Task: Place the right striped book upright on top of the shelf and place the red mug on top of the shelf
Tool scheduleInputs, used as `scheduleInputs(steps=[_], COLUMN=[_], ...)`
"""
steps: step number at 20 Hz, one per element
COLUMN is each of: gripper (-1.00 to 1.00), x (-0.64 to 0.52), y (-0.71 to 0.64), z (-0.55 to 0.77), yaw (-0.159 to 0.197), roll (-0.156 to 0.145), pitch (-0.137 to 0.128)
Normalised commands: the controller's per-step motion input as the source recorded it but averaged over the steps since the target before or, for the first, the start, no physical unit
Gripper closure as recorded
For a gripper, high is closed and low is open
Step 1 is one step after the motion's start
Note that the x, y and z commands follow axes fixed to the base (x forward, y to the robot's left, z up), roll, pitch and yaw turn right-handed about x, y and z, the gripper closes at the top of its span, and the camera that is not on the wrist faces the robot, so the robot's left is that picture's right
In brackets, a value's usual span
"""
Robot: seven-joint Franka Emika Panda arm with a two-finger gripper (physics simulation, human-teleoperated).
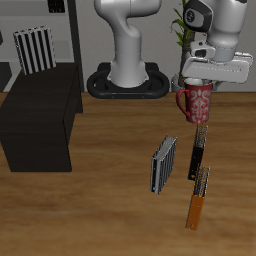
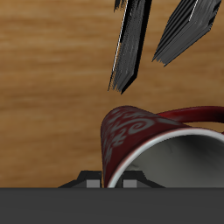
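We see the hand gripping the red mug, lifted above the worktop, well apart from the shelf.

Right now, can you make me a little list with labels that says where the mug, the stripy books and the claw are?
red mug: in the air above the table, held by the claw
claw: shut on the red mug's rim
right striped book: standing upright on top of the shelf
shelf: black, on the table, only that book on its top
greyer striped book: on the table below the mug, nearer the front edge
dark book: beside the greyer striped book
orange book: nearest the front edge
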Motion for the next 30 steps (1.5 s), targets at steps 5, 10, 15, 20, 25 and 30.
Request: scheduleInputs(steps=[5,10,15,20,25,30], gripper=[1.0,1.0,1.0,1.0,1.0,1.0], x=[-0.01,-0.01,0.17,0.18,0.23,0.24], y=[-0.51,-0.42,-0.51,-0.52,-0.44,-0.22], z=[0.36,0.37,0.52,0.52,0.41,0.31], yaw=[-0.005,0.008,-0.017,-0.082,-0.071,-0.021], roll=[-0.036,-0.01,0.047,0.049,0.131,0.033], pitch=[-0.009,-0.022,0.027,0.03,0.074,0.019])
